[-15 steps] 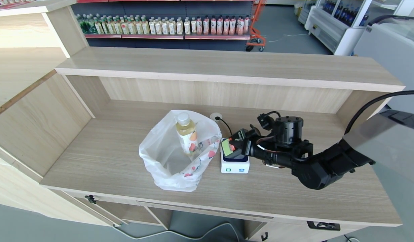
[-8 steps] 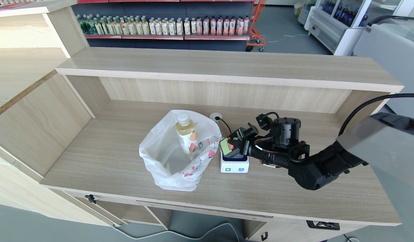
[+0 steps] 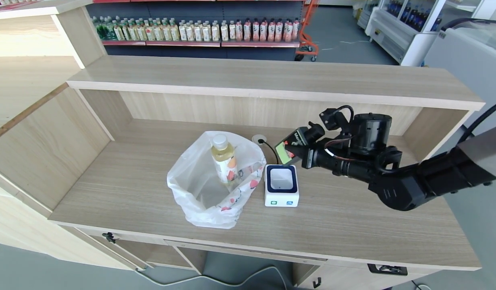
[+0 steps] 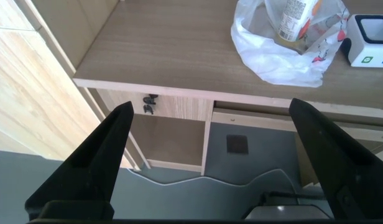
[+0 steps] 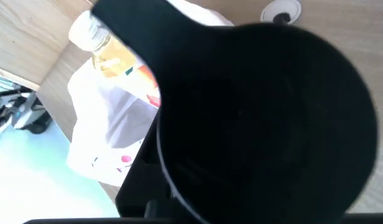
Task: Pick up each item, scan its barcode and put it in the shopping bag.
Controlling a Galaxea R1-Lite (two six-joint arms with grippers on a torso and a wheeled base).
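Note:
My right gripper [image 3: 291, 150] is shut on a small green item [image 3: 283, 153] with a red mark, held in the air just behind the white scanner [image 3: 281, 190]. Close to the right wrist camera a dark round part of my own arm hides the item. Left of the scanner the white shopping bag [image 3: 199, 193] stands open with a yellow-drink bottle [image 3: 223, 161] upright inside. My left gripper [image 4: 210, 162] hangs open with nothing in it, above and in front of the counter's front edge, with the bag [image 4: 278, 53] and scanner [image 4: 369, 48] beyond it.
The wooden counter [image 3: 131, 193] has a raised back shelf [image 3: 272, 80] and a left side wall [image 3: 42, 149]. A black cable runs from a grommet [image 3: 258, 139] to the scanner. Drawers with latches [image 4: 149, 102] sit under the counter's front edge.
The right arm has lifted the green item off the scanner's window and drawn it up and back toward the rear wall. Bag, bottle and scanner have stayed put.

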